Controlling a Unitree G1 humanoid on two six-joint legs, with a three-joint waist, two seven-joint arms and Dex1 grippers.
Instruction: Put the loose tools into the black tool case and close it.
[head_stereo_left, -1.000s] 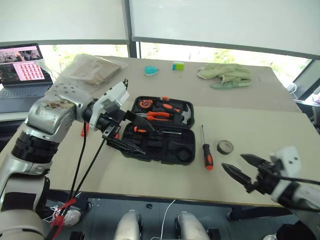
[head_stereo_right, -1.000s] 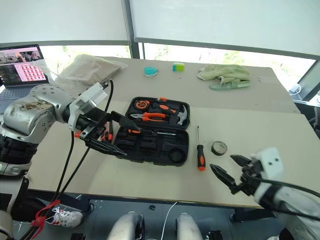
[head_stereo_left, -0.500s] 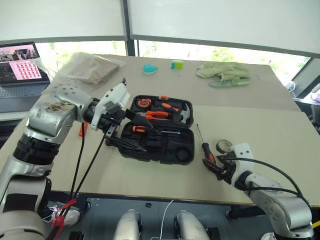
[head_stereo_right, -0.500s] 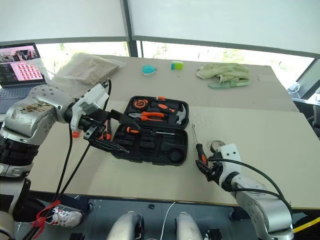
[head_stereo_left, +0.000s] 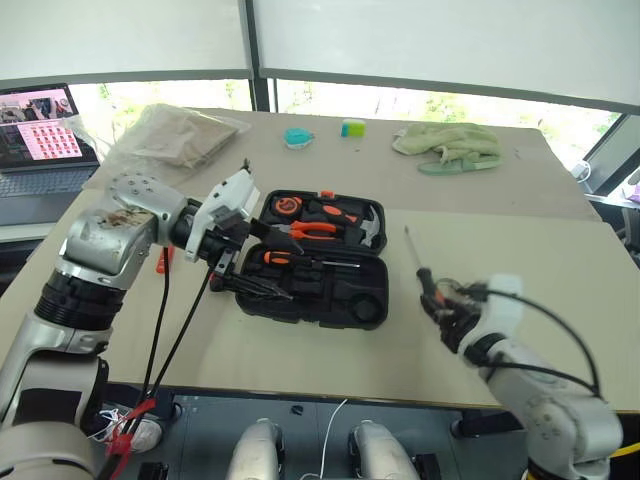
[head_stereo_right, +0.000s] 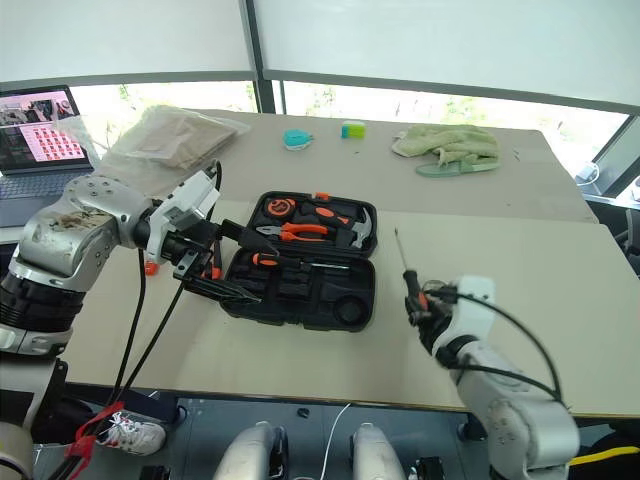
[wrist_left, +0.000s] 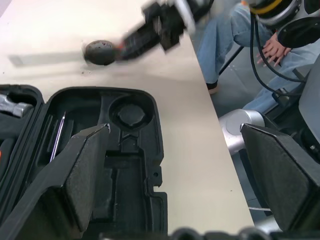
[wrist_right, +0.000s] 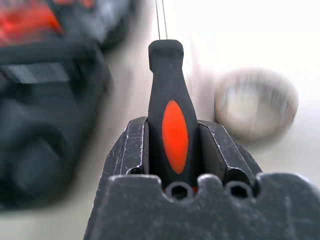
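the right gripper (wrist_right: 175, 150) clamps the black-and-orange screwdriver (wrist_right: 172, 120) by its handle, shaft raised off the counter (head_stereo_left: 300, 345), beside the open tool case (head_stereo_left: 315, 262). the tape roll (wrist_right: 256, 102) is blurred. the left gripper (head_stereo_left: 262, 262) gapes wide over the case, hiding some slots.

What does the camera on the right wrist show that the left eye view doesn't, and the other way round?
Right wrist view: the black fingers pressed against the black-and-orange screwdriver handle on both sides.

Left eye view: the left gripper open over the black tool case, pliers and hammer in its lid, a laptop, a green cloth.

Both: the screwdriver held by the right gripper, the tape roll and the case.
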